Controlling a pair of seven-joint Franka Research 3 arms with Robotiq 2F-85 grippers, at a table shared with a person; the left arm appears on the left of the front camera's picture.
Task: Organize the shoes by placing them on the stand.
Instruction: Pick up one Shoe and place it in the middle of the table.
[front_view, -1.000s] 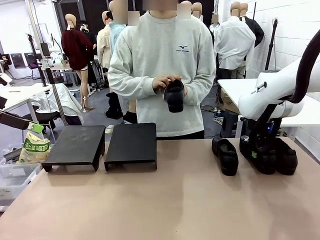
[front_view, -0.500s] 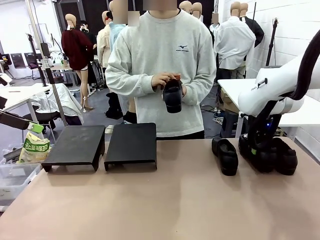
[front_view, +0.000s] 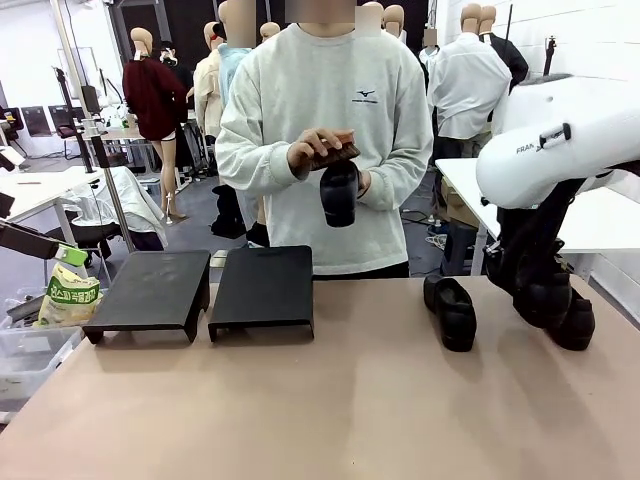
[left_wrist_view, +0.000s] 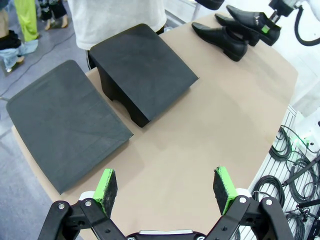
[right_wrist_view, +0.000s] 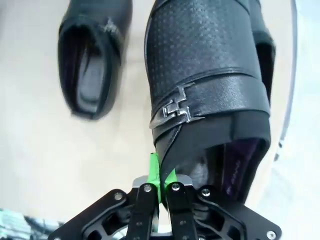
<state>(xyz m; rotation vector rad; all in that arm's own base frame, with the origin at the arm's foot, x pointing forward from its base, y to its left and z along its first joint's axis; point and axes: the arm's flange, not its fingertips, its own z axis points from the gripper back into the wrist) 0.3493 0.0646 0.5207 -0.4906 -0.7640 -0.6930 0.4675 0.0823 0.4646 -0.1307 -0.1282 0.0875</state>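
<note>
**Four shoes, two stands, none placed yet**

Standing by the table (front_view: 330, 400), I count two black stands and four glossy black shoes.

Farthest left, a green packet (front_view: 68, 295) sits just off the table's edge. The left gripper (left_wrist_view: 165, 184) hangs over the near side of the table with its green pads wide apart and nothing between them. The two stands lie ahead of it.

The stands sit side by side near the far edge, close together but not touching: the left stand (front_view: 150, 290) and the right stand (front_view: 262, 288). Both have bare tops.

Behind the right stand is a person in a pale grey sweatshirt. The person's hands (front_view: 318, 150) hold the first shoe (front_view: 338, 192) at chest height, well above the table.

To the right, the second shoe (front_view: 452, 311) rests alone on the table, well apart from the stands.

Just beside it, the white right arm (front_view: 560, 140) comes down over the third shoe (front_view: 545, 295). In the wrist view, the right gripper (right_wrist_view: 161, 172) is pinched tight on the thin edge of this shoe's opening, just behind its metal buckle (right_wrist_view: 175, 107). I cannot tell whether the sole touches the table.

The fourth shoe (front_view: 578, 320) sits farthest right on the table, partly behind the gripped one.
</note>
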